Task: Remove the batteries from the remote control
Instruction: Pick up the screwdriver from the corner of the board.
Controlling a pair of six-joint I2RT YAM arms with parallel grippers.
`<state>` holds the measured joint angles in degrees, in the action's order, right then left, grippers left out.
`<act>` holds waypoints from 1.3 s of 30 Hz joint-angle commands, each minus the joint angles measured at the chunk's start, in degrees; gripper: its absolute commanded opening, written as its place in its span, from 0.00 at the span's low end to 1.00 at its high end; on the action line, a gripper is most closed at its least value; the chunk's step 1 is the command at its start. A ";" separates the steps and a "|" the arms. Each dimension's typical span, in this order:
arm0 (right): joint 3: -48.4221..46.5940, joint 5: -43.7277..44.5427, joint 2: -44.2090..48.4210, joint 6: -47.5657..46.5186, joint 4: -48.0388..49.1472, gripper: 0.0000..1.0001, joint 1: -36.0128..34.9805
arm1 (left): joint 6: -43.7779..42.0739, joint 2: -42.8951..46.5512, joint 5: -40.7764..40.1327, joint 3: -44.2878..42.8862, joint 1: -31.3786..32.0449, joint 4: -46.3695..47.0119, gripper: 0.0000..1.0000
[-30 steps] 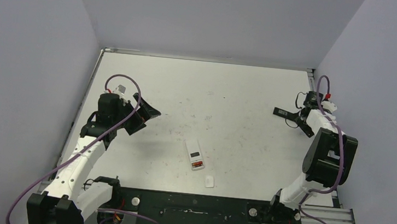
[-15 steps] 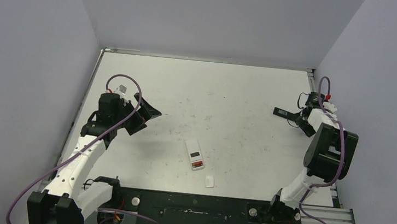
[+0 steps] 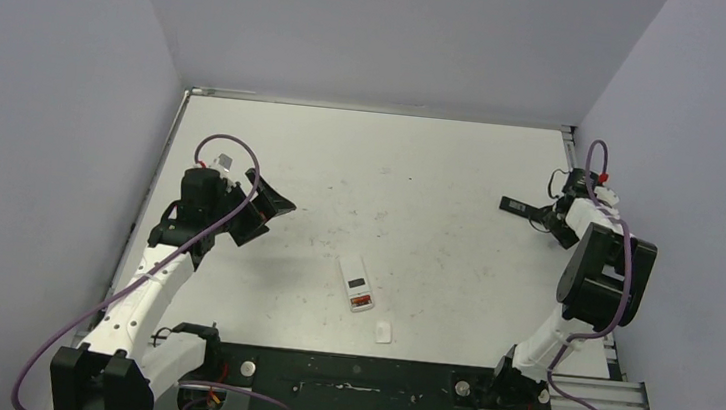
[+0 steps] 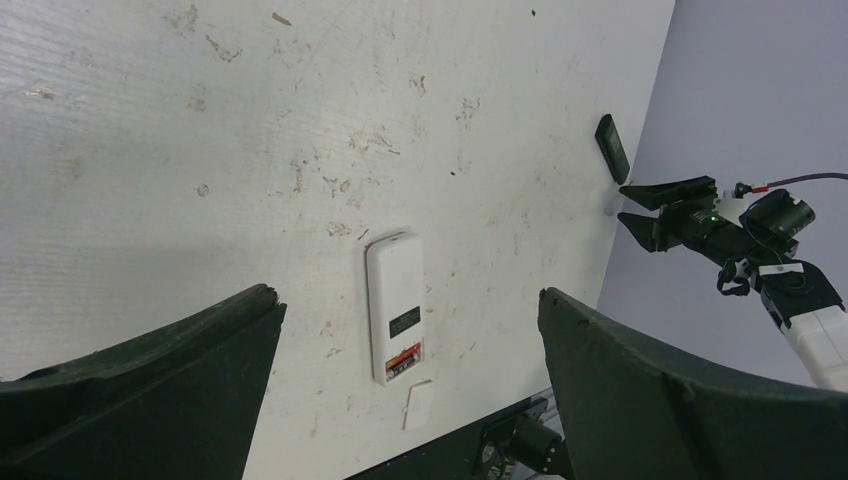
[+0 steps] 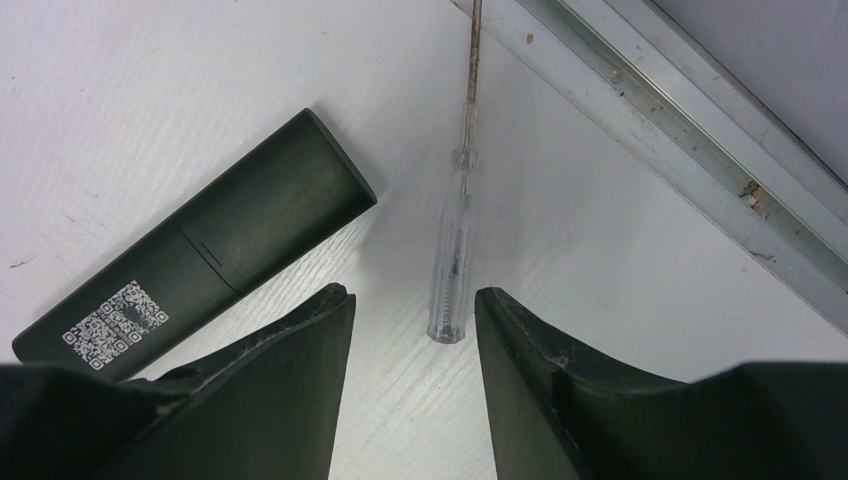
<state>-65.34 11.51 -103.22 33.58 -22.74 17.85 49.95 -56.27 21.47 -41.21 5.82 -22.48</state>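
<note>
**Batteries (image 4: 404,355) sit in the open end of the white remote (image 4: 396,300)**

On the left, the left gripper (image 3: 265,217) is held up above the table (image 3: 423,171). Its two fingers are spread wide apart. Nothing is held between them and nothing is touched.

In the middle, near the front edge of the table, the white remote is laid flat with its back side up. Its near end is uncovered, and one of the batteries, a reddish-brown one, is seen inside. In the top view only a tiny red spot can be made out there. In the left wrist view the open slot is shown more clearly, but how many are inside cannot be told. A small white piece (image 4: 419,406) is laid just past that end, close to the remote but apart from it.

On the right, a black remote (image 5: 190,265) is laid near the right edge of the table. The right gripper (image 5: 412,298) is held low beside it, with its fingers apart and nothing gripped. A clear screwdriver (image 5: 452,255) is shown only in the right wrist view. Its handle end lies just ahead of the gap between the fingers, and its tip is pointed toward the metal rail (image 5: 650,110). A white code label (image 5: 112,318) on the black remote is also seen clearly only in this view. Whether that remote is touched by the finger next to it cannot be told.
</note>
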 commanded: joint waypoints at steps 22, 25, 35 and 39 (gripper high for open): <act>2.32 1.54 -1.28 -1.50 3.41 0.49 1.14 | -0.56 0.66 1.11 -1.77 -0.47 2.07 1.00; 3.64 0.97 -0.87 -1.67 4.65 0.48 1.18 | -0.56 0.57 1.20 -1.68 -0.46 2.20 1.00; 4.76 0.88 -1.18 -1.37 5.55 0.48 1.15 | -0.56 1.13 1.28 -1.37 -0.46 2.04 1.00; 4.42 0.88 -1.53 -1.52 5.86 0.43 1.16 | -0.54 1.25 1.22 -1.28 -0.46 2.00 1.00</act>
<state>-61.41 11.70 -103.92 32.12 -18.68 18.72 49.93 -56.25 21.71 -41.19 5.82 -22.48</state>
